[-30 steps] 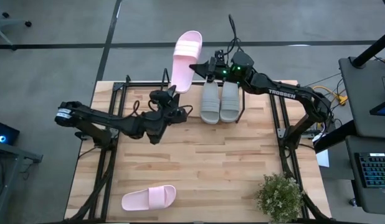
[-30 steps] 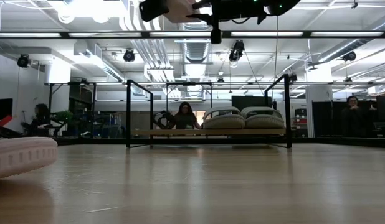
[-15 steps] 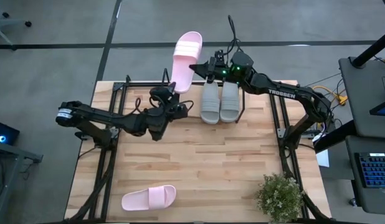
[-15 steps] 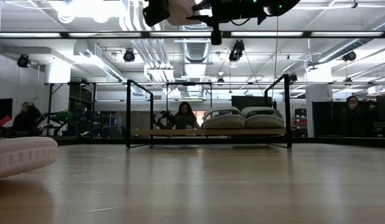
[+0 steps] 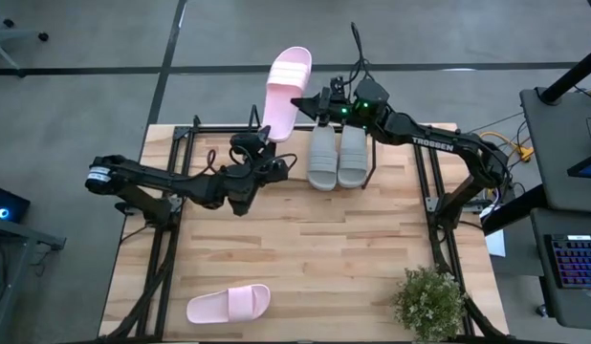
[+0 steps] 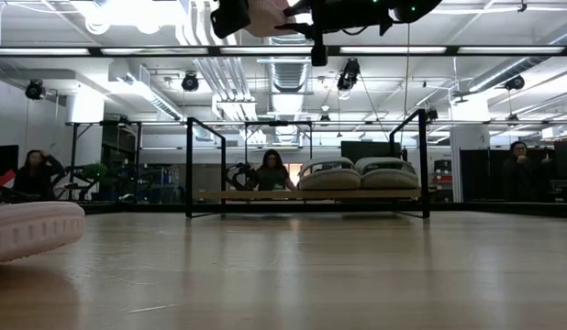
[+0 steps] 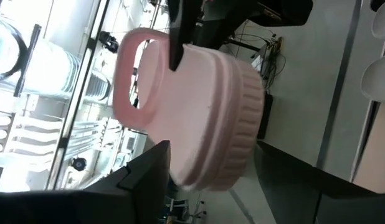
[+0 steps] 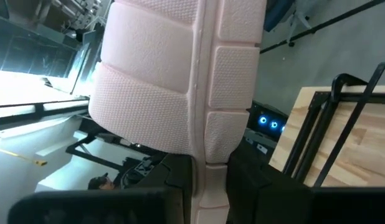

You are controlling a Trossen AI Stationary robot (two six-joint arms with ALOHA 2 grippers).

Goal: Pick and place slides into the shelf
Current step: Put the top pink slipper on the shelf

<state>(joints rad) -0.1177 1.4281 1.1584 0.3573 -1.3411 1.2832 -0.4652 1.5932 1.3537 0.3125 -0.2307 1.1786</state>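
One word could be read — "TROSSEN", in pale capitals along the forearm of the right arm in the high view, running from the wrist end toward the elbow. No other text, number or sign was legible in any view — the low view's room behind the table and both wrist views showed none that could be made out.
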